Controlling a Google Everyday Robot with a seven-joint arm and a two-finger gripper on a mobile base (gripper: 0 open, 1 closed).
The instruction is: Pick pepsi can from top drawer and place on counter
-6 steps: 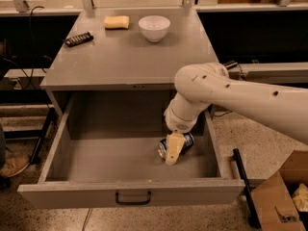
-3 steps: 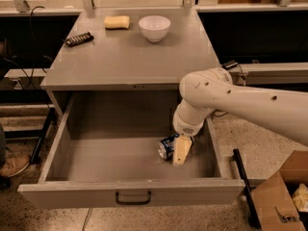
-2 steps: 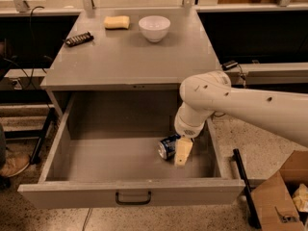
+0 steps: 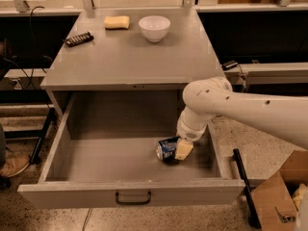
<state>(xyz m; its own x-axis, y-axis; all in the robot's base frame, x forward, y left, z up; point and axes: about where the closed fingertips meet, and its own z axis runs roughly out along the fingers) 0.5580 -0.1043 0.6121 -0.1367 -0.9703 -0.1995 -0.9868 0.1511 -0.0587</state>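
The pepsi can (image 4: 166, 148), blue with a silver end, lies on its side on the floor of the open top drawer (image 4: 96, 155), towards the right. My gripper (image 4: 180, 150) hangs down into the drawer from the white arm (image 4: 207, 105) and sits right against the can's right side, low near the drawer floor. The can's right part is hidden behind the gripper. The counter (image 4: 125, 57) is the grey cabinet top behind the drawer.
On the counter stand a white bowl (image 4: 154, 28), a yellow sponge (image 4: 117, 22) and a dark remote-like object (image 4: 79, 38) at the back. The drawer front carries a dark handle (image 4: 133, 198). A cardboard box (image 4: 284, 196) sits on the floor at the right.
The gripper has shifted a little to the right and down beside the can over two seconds. The can has stayed in place. The gripper has started to close in the last second.
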